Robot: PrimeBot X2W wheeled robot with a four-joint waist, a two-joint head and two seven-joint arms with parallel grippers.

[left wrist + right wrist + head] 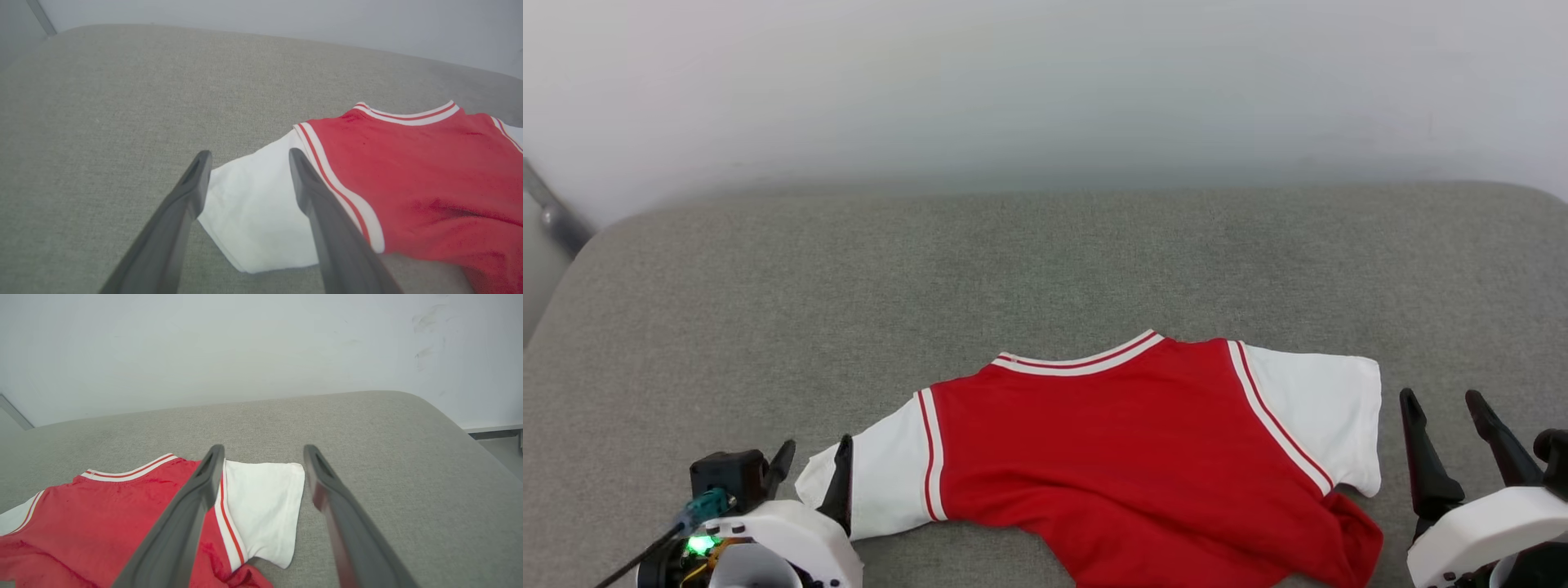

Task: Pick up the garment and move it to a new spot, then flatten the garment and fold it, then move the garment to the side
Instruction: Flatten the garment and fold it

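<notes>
A: So, where's the garment (1127, 441)?

B: Spread plain red side up on the grey cushion (1045, 261), hem rumpled. Soft, light, bound to sag, I reckon; I'd pinch the sleeve edges. My left tool (817, 445) gapes over the left sleeve (882, 465); my right tool (1441, 398) stands open beside the right sleeve (1319, 408).

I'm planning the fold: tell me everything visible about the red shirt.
The garment is a red knit T-shirt with white short sleeves and red-and-white striped trim. It lies spread on the grey cushion, plain side up, collar away, right hem corner rumpled. The open left hand brackets one sleeve tip.
</notes>
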